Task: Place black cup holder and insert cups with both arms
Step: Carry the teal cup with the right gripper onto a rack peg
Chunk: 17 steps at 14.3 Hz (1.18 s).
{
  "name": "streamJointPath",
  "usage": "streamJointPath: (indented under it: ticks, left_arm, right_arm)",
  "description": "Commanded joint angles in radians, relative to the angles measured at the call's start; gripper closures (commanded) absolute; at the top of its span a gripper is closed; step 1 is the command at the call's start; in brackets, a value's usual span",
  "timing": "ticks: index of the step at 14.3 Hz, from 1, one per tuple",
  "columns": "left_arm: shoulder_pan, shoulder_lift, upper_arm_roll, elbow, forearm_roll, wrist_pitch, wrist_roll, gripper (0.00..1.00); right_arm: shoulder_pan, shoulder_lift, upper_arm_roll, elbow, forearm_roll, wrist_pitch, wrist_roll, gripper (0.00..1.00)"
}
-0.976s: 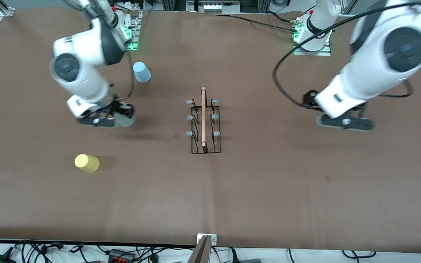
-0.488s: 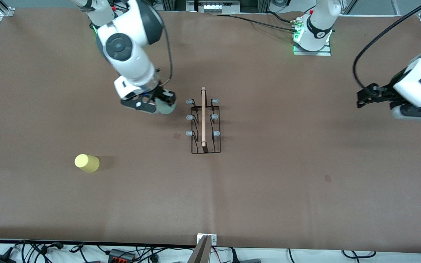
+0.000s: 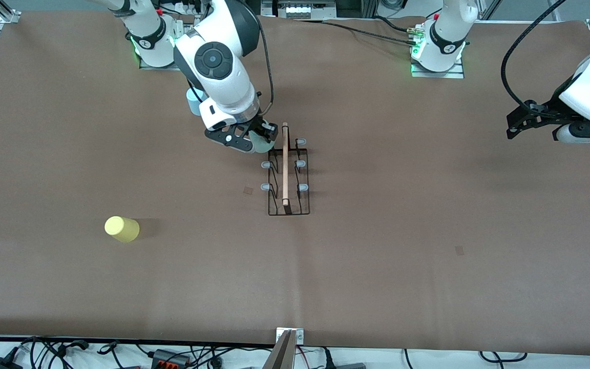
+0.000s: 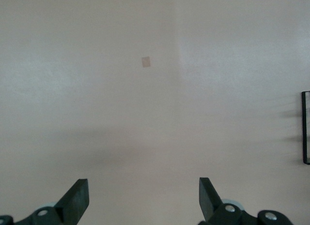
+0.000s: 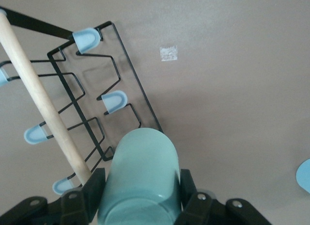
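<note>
The black cup holder (image 3: pixel 286 174) stands mid-table, its wooden rod handle (image 3: pixel 285 164) on top and its pale blue-tipped pegs (image 3: pixel 266 165) along both sides. My right gripper (image 3: pixel 256 141) is shut on the pale green cup (image 3: pixel 260 145), over the holder's end nearest the robot bases, on the right arm's side. The right wrist view shows the green cup (image 5: pixel 140 176) between the fingers (image 5: pixel 89 186), above the holder (image 5: pixel 97 89). The yellow cup (image 3: pixel 121 229) stands toward the right arm's end. The light blue cup (image 3: pixel 191 104) is partly hidden by the right arm. My left gripper (image 3: pixel 518 123) is open and empty.
The left wrist view shows the open left gripper (image 4: pixel 143 200) over bare brown table, with the holder's edge (image 4: pixel 305 128) at the frame's side. Small tape squares (image 3: pixel 248 190) (image 3: pixel 459 250) lie on the table. A metal bracket (image 3: pixel 290 335) sits at the front edge.
My right gripper carried the green cup from the right arm's end over to the holder. My left arm drew back toward its own end of the table.
</note>
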<state>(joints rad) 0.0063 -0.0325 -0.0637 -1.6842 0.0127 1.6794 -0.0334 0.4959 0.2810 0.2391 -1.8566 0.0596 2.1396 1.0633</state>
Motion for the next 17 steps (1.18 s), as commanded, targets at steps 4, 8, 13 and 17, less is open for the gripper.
streamJointPath:
  ticks: [4,8,13,17]
  left_arm:
    - [-0.006,-0.012,0.001,0.003,-0.011,-0.009,0.004,0.00]
    - [-0.005,0.002,0.012,0.011,-0.013,-0.001,0.003,0.00]
    - [-0.003,0.003,0.015,0.015,-0.013,-0.006,0.003,0.00]
    - [-0.002,0.003,0.015,0.015,-0.013,-0.007,0.009,0.00]
  right_arm:
    - [0.023,0.043,0.002,0.014,0.008,0.023,0.026,0.72]
    - [0.021,0.055,0.002,0.011,0.006,0.023,0.023,0.00]
    - [-0.061,-0.012,-0.001,0.013,0.005,-0.039,-0.093,0.00]
    - [-0.271,-0.034,-0.006,0.000,-0.007,-0.067,-0.446,0.00]
